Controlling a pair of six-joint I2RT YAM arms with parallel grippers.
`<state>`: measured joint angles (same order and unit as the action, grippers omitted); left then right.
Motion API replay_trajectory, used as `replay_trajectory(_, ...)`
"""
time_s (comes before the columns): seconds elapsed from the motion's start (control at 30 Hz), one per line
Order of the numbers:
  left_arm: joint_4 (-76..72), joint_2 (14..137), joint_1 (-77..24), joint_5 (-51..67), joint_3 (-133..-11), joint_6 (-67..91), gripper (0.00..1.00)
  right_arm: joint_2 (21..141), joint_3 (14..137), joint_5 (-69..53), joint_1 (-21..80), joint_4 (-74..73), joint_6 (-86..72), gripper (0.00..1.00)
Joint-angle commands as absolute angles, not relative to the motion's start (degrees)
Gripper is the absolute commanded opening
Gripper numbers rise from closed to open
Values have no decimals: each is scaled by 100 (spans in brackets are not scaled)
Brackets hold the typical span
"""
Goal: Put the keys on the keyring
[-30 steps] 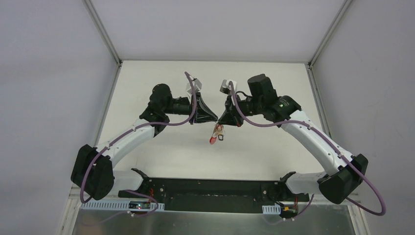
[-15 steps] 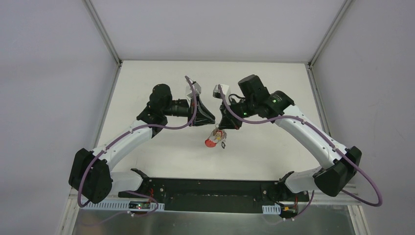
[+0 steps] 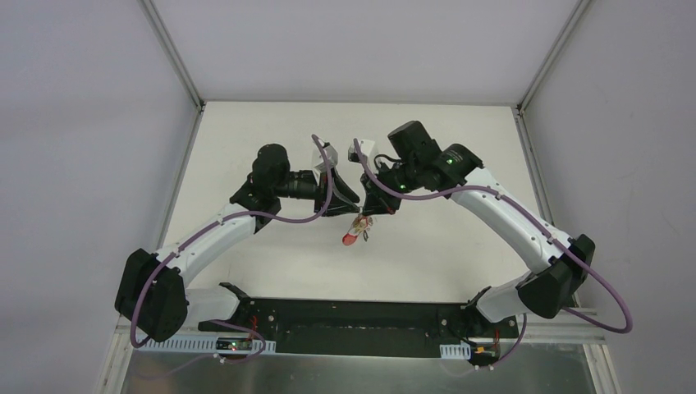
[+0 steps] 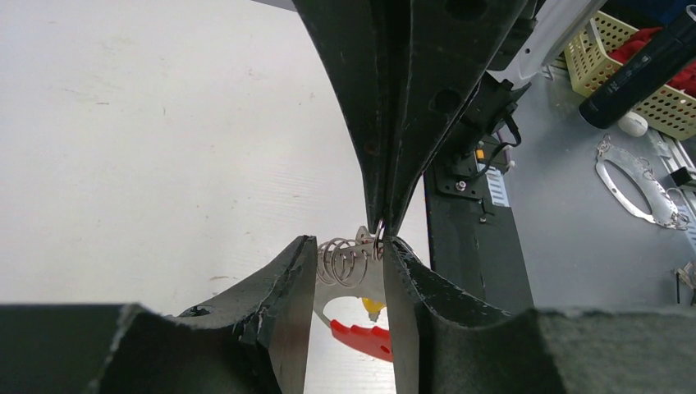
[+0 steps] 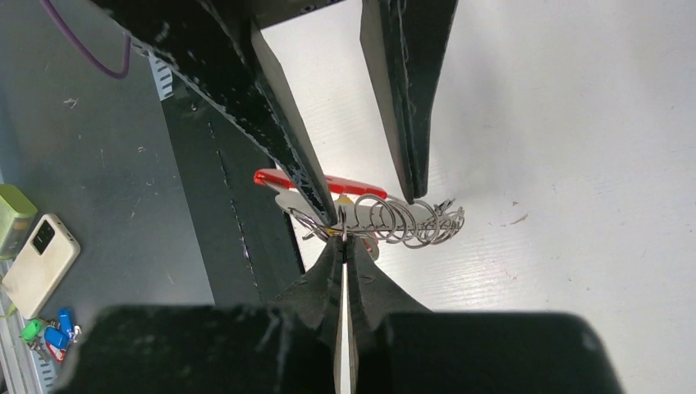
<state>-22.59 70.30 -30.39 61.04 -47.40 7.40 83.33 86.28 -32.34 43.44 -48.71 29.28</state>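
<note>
**Right arm alone carries the keyring; your left has let go**

Nearest you, off the table on the grey bench, a phone (image 5: pixel 37 263) lies beside a few blue and green tags (image 5: pixel 51 336). They may be spare keys, but they are too small to tell.

Farther out, the keyring (image 3: pixel 355 235) hangs in the air above the white table (image 3: pixel 271 139), red arc lowest. A bunch of thin silver rings (image 5: pixel 406 220) sits at its upper end. You cannot pick out single keys in that bunch. Only a small yellow bit (image 4: pixel 373 306) shows under the rings.

Just above, your right gripper (image 5: pixel 343 245) has its fingers pressed together on a strand of the thin wire. Your left gripper (image 4: pixel 349 241) stands spread, one finger on each side of the rings and gripping nothing.

This reads as a regrasp in mid-threading. Your next move calls for the left to close on one chosen ring or key, not the whole bunch, while the right holds steady.

A second ago the two grippers met tip to tip and the left was closed. Since then it has opened, the right wrist has swung leftward, and the keyring has drifted left and nearer the bases.
</note>
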Motion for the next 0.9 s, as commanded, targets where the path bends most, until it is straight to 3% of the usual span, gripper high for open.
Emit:
replay_trajectory(0.0, -2538, 6916, -3124, 6282, -4651, 512, 36, 8367, 8921, -3296, 4378, -4909, 2831, 0)
replay_trajectory(0.53, -2662, 7047, -3198, 6292, -4715, 652, 22, 8445, 8886, -3338, 4412, -4830, 2830, 0)
replay_trajectory(0.87, -2403, 7079, -3216, 6331, -4791, 580, 0, 8413, 8846, -3266, 4415, -4780, 2848, 0)
